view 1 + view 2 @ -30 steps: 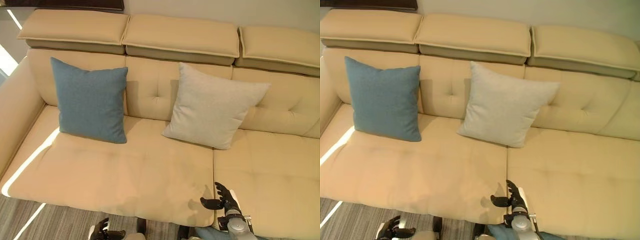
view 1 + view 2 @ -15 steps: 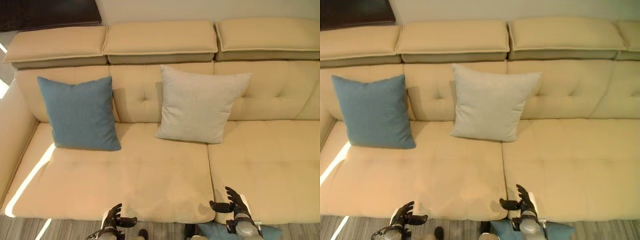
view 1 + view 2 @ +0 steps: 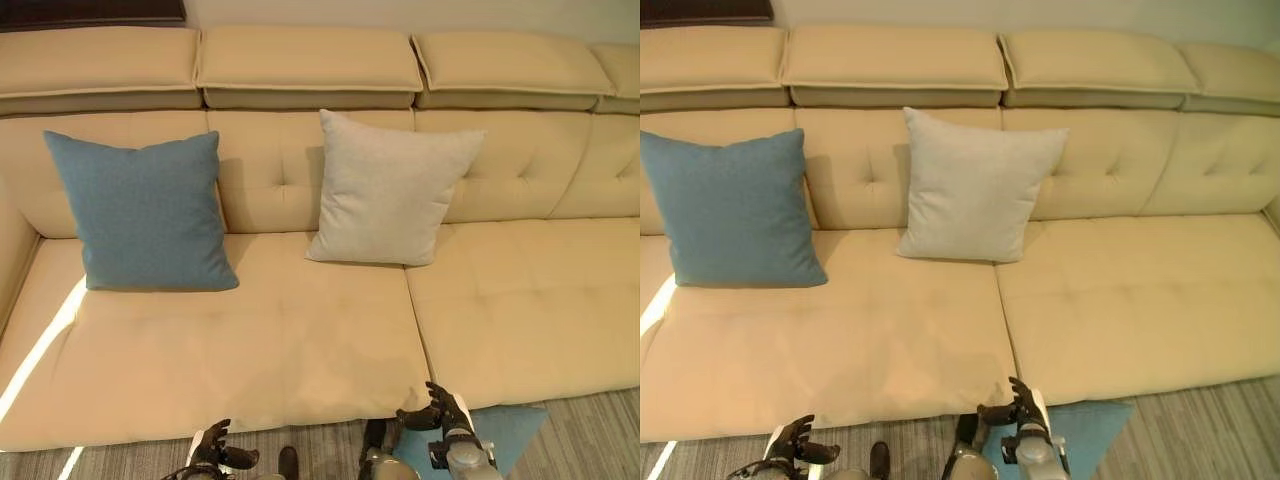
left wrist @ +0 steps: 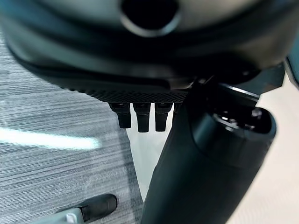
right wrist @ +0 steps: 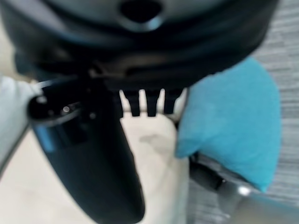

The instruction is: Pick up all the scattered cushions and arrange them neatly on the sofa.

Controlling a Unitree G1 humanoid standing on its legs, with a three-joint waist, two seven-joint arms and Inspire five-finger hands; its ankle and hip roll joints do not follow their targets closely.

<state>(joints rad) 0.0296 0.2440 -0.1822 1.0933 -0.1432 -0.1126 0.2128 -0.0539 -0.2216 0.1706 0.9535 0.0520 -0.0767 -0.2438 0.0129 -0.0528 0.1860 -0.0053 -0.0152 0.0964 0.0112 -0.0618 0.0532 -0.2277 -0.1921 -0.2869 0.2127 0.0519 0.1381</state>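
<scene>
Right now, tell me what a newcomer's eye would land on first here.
The blue cushion and the pale grey cushion stand propped against the back of the long beige sofa, blue to the left. Lower down, a teal cushion lies on the floor at the sofa's front edge, beside the open right hand.

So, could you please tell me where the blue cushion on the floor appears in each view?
Left eye view: the floor cushion lies at the lower right, by the right hand.
Right eye view: at the bottom, right of centre.
Right wrist view: just past the fingers.
Shared landmark: the sofa front edge.
</scene>
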